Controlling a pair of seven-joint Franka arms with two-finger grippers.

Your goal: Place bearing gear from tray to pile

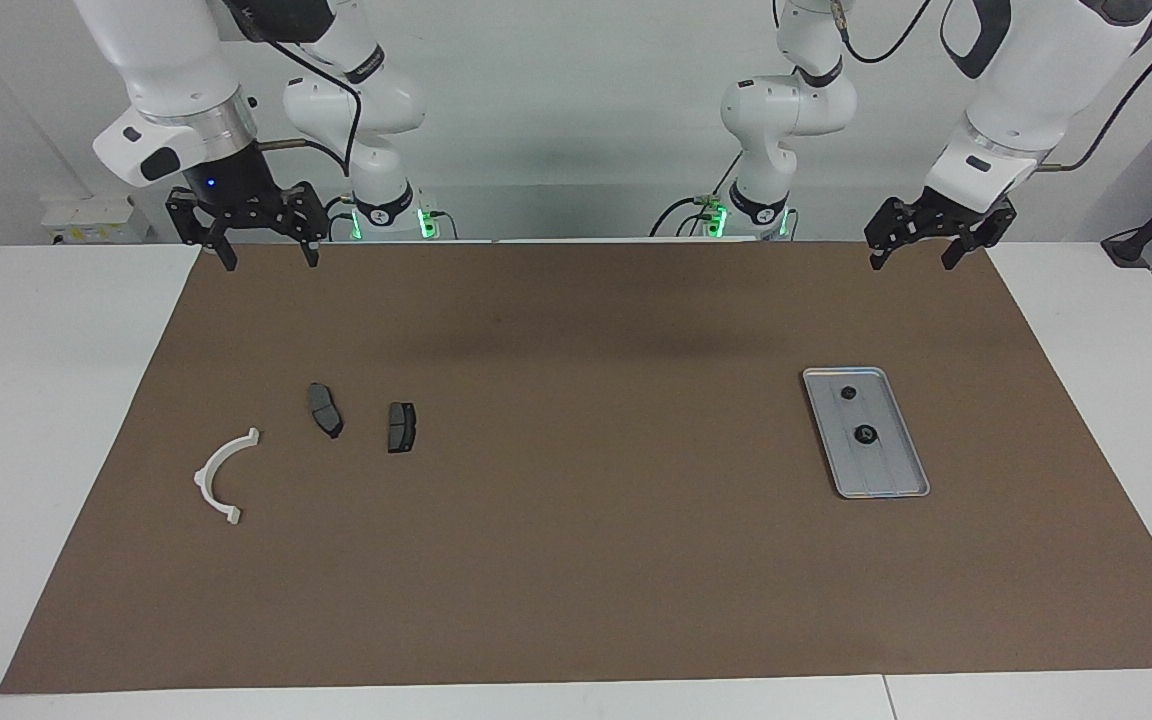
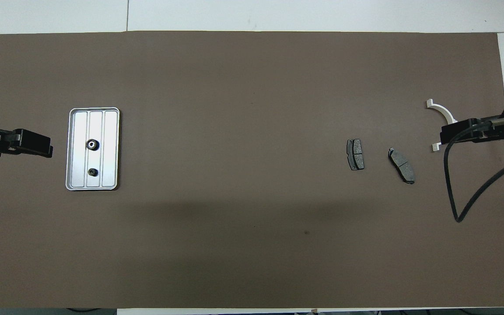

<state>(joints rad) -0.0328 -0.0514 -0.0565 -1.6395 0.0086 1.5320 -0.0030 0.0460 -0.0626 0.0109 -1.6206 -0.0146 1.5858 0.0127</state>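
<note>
Toward the left arm's end of the brown mat (image 2: 243, 87), the left gripper (image 1: 921, 255) hangs in the air with fingers spread, holding nothing; the ridged metal tray (image 2: 110, 148) lies flat there with two bearing gears in it, the larger gear (image 2: 92, 144) farther from the robots than the smaller gear (image 2: 92, 172). Toward the right arm's end lies the pile: two dark brake pads (image 2: 355, 154) side by side, slightly apart, and a white half-ring (image 1: 221, 478) just beside them; the right gripper (image 1: 264, 255) waits aloft, fingers open and empty.

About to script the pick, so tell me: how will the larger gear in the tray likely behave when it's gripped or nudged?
The larger gear lies flat in the tray, so it probably won't roll unless tipped on edge. It looks like a small, solid disc, likely stiff and fairly heavy for its size. On the smooth, ridged metal it may slide along a groove when nudged.
</note>
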